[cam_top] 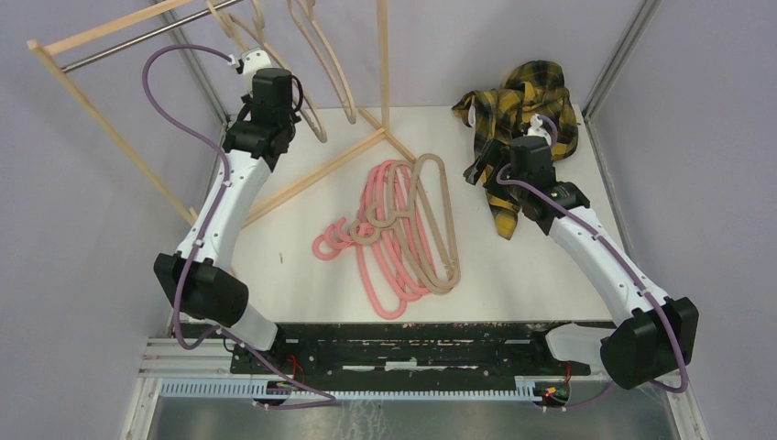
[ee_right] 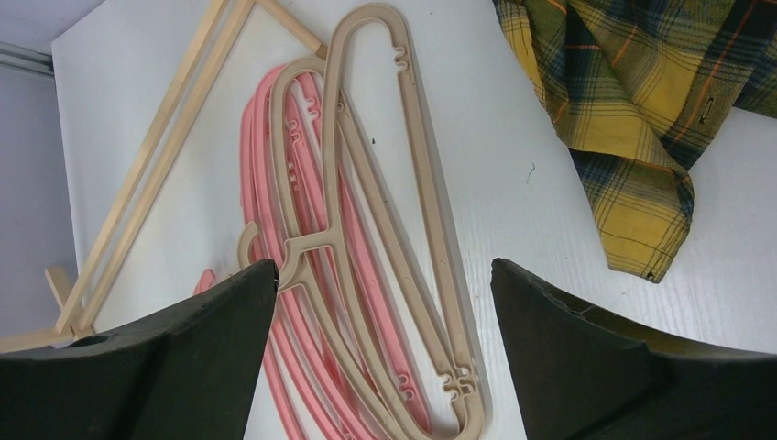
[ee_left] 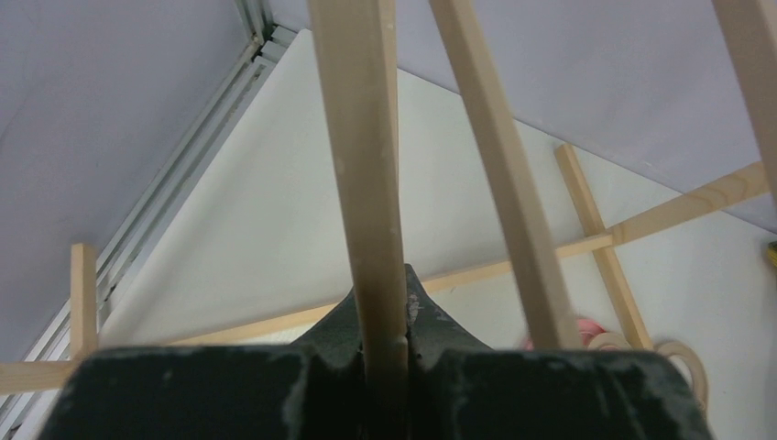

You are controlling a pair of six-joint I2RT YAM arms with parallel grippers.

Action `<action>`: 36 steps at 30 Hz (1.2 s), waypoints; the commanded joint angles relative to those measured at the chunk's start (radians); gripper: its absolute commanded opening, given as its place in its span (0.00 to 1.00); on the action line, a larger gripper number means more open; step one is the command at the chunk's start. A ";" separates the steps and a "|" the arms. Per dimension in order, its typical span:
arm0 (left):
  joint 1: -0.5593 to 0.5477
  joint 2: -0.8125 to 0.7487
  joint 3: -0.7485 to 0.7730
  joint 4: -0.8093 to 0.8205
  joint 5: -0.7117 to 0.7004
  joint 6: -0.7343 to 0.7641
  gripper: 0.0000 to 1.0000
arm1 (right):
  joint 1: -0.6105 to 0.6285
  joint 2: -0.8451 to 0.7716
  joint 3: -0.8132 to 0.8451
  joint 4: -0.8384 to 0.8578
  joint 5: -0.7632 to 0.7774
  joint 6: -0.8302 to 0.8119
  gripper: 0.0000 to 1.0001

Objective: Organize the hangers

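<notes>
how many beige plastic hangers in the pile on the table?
2, stacked on the pink plastic hangers mid-table: outer beige hanger, inner beige hanger nested within it. Others may be hidden underneath.

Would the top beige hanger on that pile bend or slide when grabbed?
Probably stiff: the beige hanger is a thin moulded plastic loop holding its shape. Likely light, being so thin. It lies overlapping the pink hangers, so it may snag and drag them.
</notes>
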 commanded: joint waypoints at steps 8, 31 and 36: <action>-0.045 0.077 0.073 -0.026 0.169 0.040 0.03 | -0.026 0.004 0.016 0.040 -0.017 -0.005 0.94; -0.180 0.394 0.510 -0.196 0.315 0.118 0.03 | -0.084 -0.042 -0.019 0.045 -0.060 -0.003 0.97; -0.181 0.294 0.398 -0.110 0.330 0.140 0.14 | -0.087 -0.034 -0.022 0.042 -0.074 -0.007 0.99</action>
